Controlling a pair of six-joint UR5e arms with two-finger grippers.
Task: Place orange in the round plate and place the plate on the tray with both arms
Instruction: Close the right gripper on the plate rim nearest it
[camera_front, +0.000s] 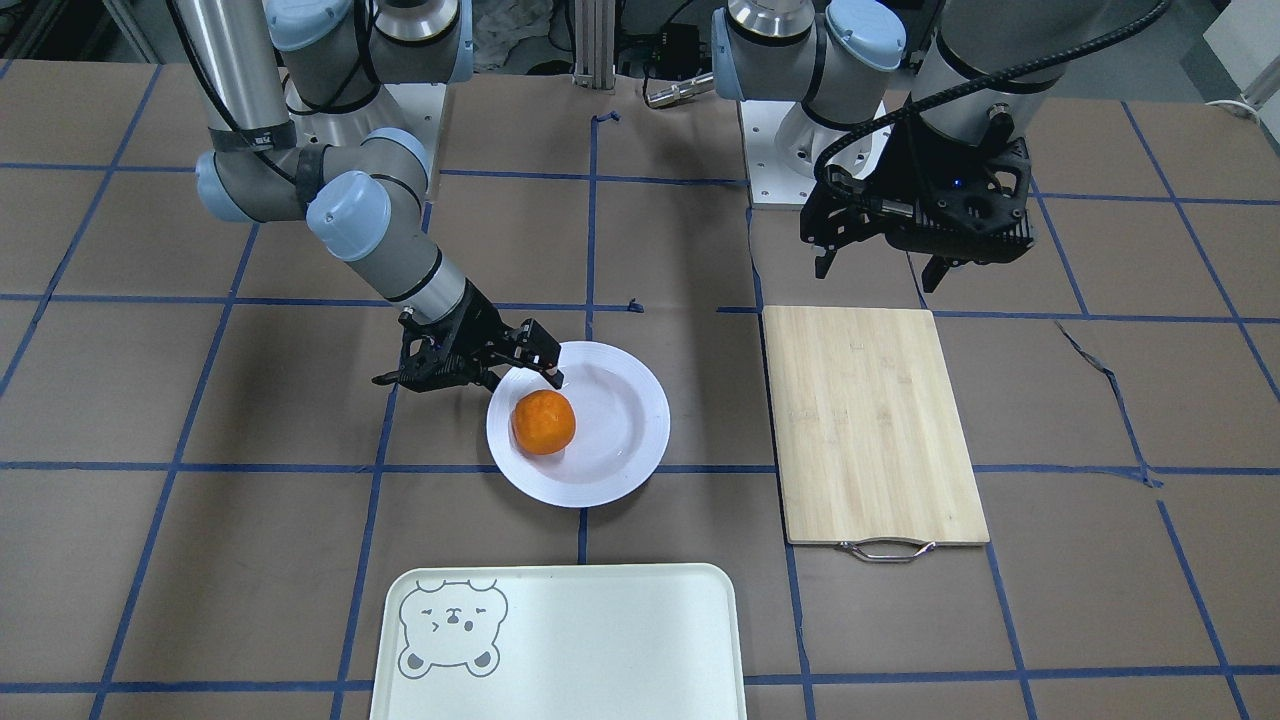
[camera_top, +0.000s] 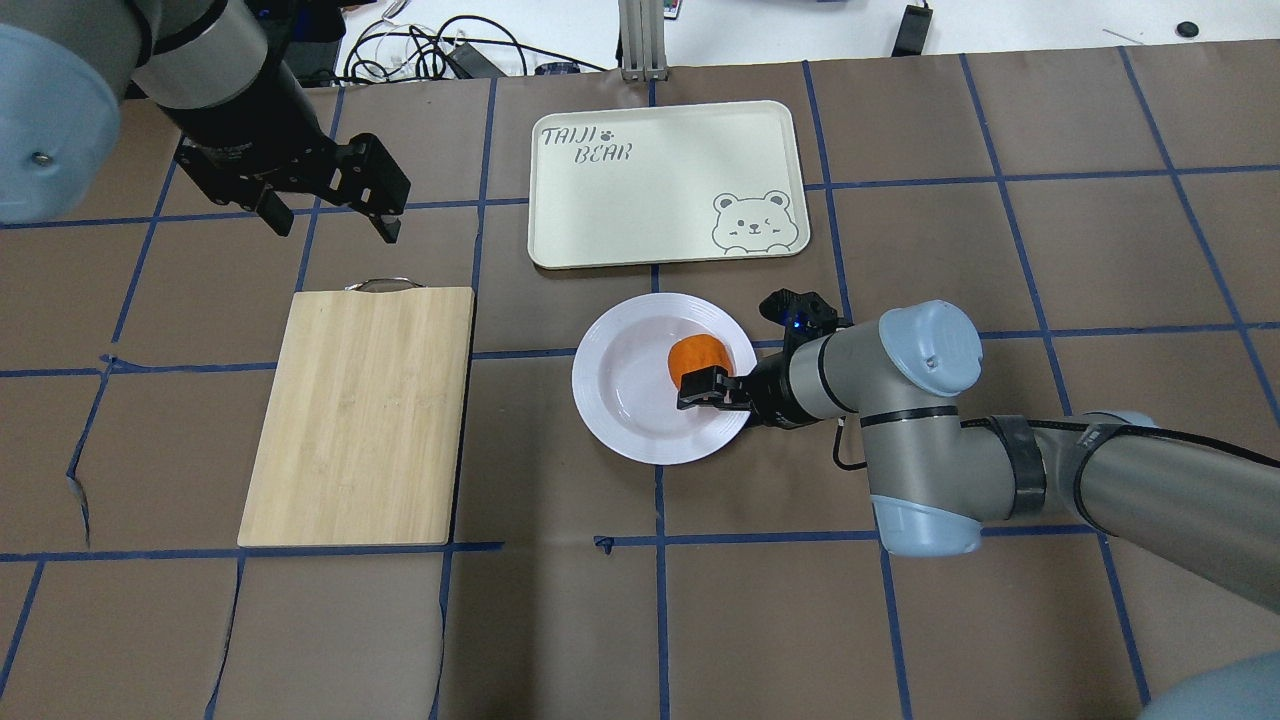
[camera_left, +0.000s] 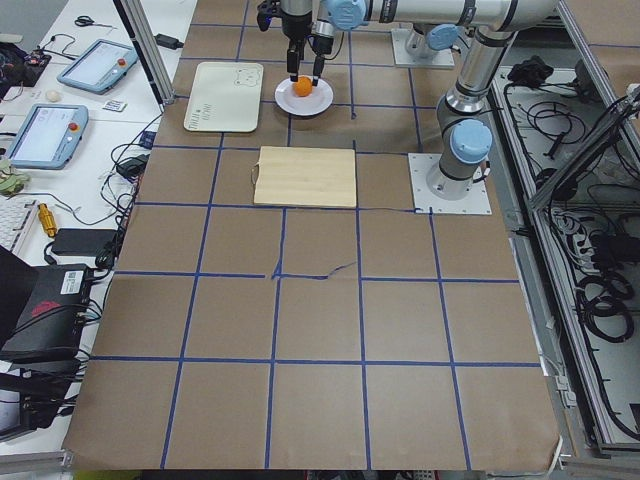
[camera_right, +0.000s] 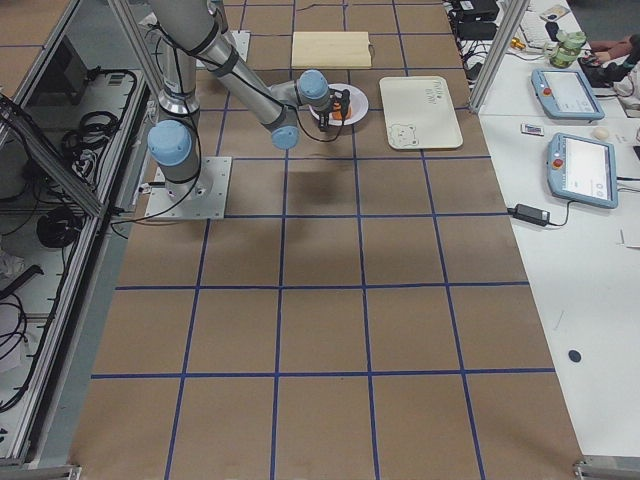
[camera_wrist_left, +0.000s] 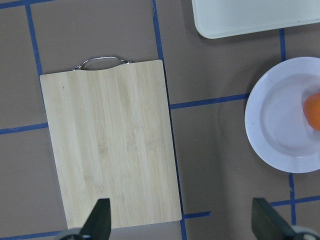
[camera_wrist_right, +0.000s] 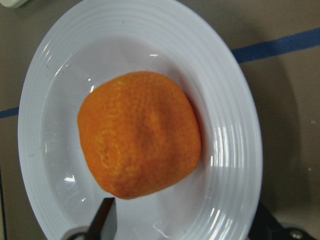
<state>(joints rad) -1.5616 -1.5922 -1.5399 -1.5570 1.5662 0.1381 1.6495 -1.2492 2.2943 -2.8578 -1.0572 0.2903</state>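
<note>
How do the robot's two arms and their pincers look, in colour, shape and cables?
The left arm and the right arm are silver-grey tubes with rounded light-blue joint caps. The left pincer and the right pincer are black, two-fingered, each with a small blue light. A black ribbed cable runs along the left arm.

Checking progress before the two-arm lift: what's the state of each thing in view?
orange: in the round plate, ungripped.
round plate: not yet on the tray.
tray: empty.
cutting board: bare.
right gripper: open, over the plate's edge.
left gripper: open, holding nothing.
</note>
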